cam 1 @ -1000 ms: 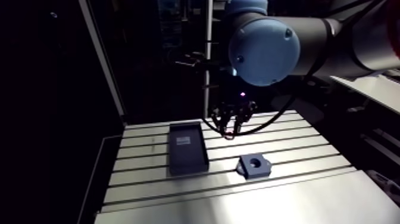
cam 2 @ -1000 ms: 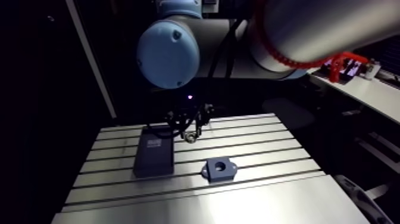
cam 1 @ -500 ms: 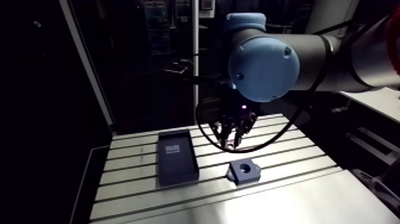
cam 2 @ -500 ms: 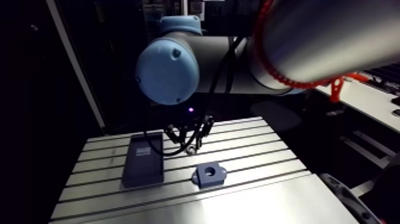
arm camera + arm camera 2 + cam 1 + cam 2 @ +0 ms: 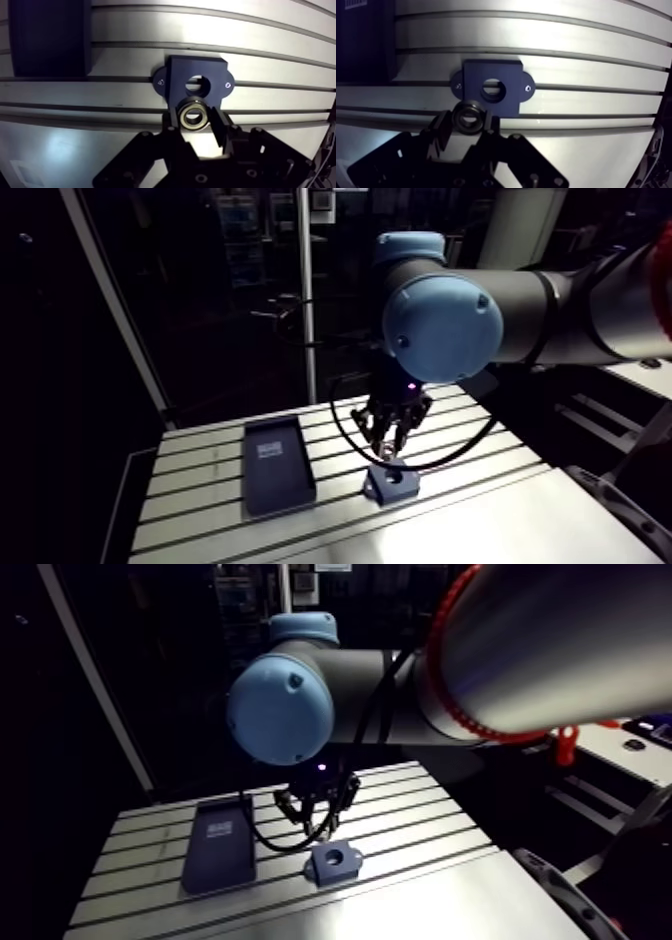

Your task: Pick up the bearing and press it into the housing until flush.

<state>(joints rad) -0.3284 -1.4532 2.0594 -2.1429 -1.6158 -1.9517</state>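
Bearing [image 5: 194, 115]: metal ring, shiny outer race, dark centre. Clamped between two black fingers [image 5: 218, 131] of gripper [image 5: 194, 123], axis pointing down, held off desk. Not in bore.

Housing [image 5: 172, 75]: just ahead of fingers, flat on desk. Dark blue matte block, rounded ear each side, small screw in each ear. Round bore [image 5: 196, 84] at centre, open.

Desk [image 5: 125, 30]: brushed aluminium, parallel slots, bright glare.

Arm view: dark rectangular tray [image 5: 277, 477] at 9 o'clock of housing, apart from it. Small white label [image 5: 270, 450] inside tray, print unreadable.
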